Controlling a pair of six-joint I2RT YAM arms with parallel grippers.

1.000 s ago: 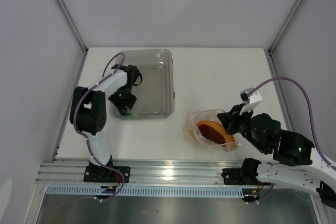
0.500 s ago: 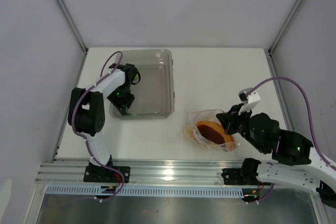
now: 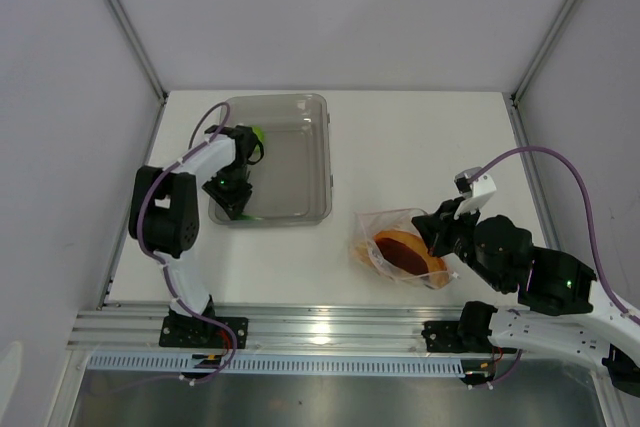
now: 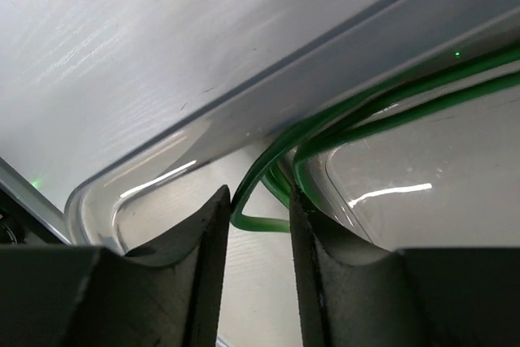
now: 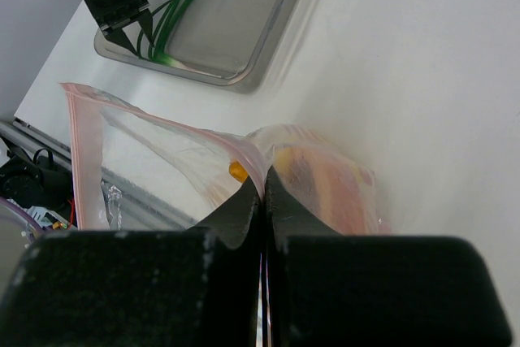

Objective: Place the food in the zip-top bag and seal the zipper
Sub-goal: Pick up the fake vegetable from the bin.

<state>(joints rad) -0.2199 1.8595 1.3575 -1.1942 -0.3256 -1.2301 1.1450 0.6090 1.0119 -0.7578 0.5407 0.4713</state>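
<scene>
Left wrist: left gripper fingers narrowly apart around green stalk in grey bin corner, grip unclear | right wrist: right gripper pinched tight on zip-top bag at zipper | top external: left arm reaches down into bin, right arm bends toward bag mid-table.

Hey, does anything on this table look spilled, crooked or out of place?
Nothing stands out. The green stalk lies inside the clear grey rectangular bin, between the open fingers of the left gripper. The right gripper pinches the pink-red strip of the small transparent plastic bag, with orange food inside. Nothing is spilled.
</scene>
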